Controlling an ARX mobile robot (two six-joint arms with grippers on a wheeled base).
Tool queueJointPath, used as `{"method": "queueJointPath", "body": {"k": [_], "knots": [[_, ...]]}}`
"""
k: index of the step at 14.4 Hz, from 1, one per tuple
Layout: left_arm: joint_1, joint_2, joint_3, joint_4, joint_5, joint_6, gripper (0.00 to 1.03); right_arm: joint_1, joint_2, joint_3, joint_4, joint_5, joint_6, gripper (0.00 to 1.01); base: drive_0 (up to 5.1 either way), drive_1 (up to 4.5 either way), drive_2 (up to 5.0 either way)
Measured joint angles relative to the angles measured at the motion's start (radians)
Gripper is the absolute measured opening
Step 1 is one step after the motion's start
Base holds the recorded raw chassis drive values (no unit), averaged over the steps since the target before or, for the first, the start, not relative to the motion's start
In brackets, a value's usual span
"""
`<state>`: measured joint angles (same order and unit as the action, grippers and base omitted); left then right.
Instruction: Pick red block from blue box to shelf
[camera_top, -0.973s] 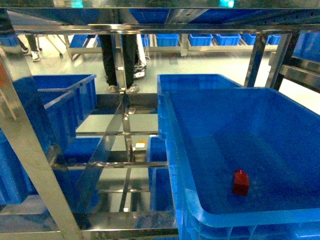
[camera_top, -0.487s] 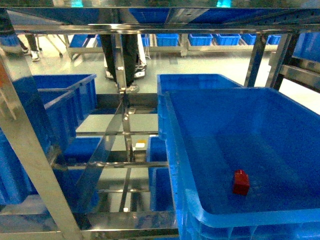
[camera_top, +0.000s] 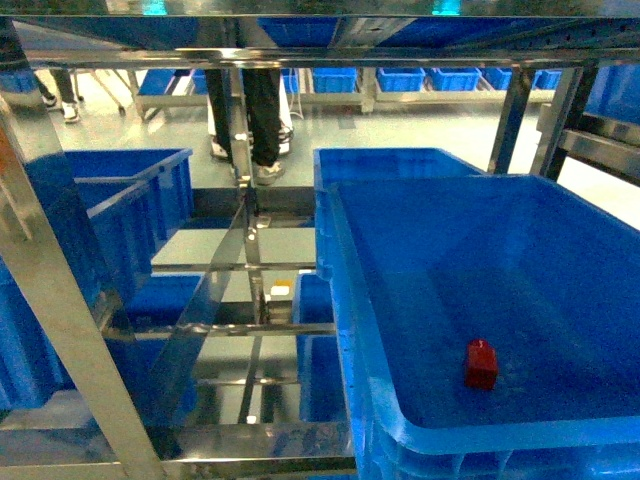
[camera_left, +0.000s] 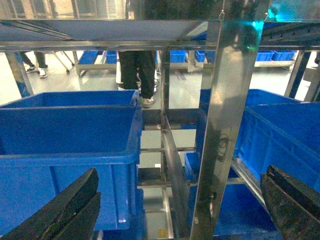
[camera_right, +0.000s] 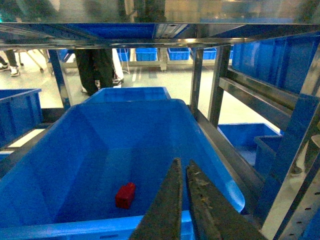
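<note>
**Block waits in the box, neither arm down yet**

Steel uprights and rails of the shelf (camera_top: 60, 330) frame everything in the head view, with blue crates filling the tiers on both sides. Nearest the robot on the right sits the blue box (camera_top: 470, 432), its rounded front rim low in the head view. The red block (camera_top: 481, 363) lies on the box floor near that front wall, right of centre, apart from all the walls and with nothing else around it. In the right wrist view the block (camera_right: 125, 194) appears left of and beyond the right gripper (camera_right: 182, 167), whose jaws are parting, empty, poised above the front rim. The left gripper (camera_left: 175, 205) hangs outside the box with its jaws spread wide, facing an upright and a crate (camera_left: 70, 130) on the left tier. Farther back, a person's legs (camera_top: 256, 110) stand on the floor behind the shelf, and more crates line the far wall.

The step in hand looks like the approach: nothing is gripped and the block is untouched. The next move likely calls for the right jaws to finish parting, then descend over the rim and shift left until they straddle the block. The sloped front wall sits close, so the descent probably needs care to avoid clipping the rim.
</note>
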<state>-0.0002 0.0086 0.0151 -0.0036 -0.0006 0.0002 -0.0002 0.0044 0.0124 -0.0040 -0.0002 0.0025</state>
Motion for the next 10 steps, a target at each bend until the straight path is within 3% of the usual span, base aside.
{"method": "queueJointPath", "body": {"k": [3, 5, 9, 10], "knots": [[0.000, 0.000, 0.000, 0.000, 0.000, 0.000, 0.98, 0.000, 0.000, 0.000, 0.000, 0.000, 0.000, 0.43, 0.0, 0.00, 0.0], [0.000, 0.000, 0.000, 0.000, 0.000, 0.000, 0.98, 0.000, 0.000, 0.000, 0.000, 0.000, 0.000, 0.52, 0.0, 0.00, 0.0], [0.000, 0.000, 0.000, 0.000, 0.000, 0.000, 0.98, 0.000, 0.000, 0.000, 0.000, 0.000, 0.000, 1.00, 0.0, 0.00, 0.0], [0.000, 0.000, 0.000, 0.000, 0.000, 0.000, 0.98, 0.000, 0.000, 0.000, 0.000, 0.000, 0.000, 0.98, 0.0, 0.00, 0.0]]}}
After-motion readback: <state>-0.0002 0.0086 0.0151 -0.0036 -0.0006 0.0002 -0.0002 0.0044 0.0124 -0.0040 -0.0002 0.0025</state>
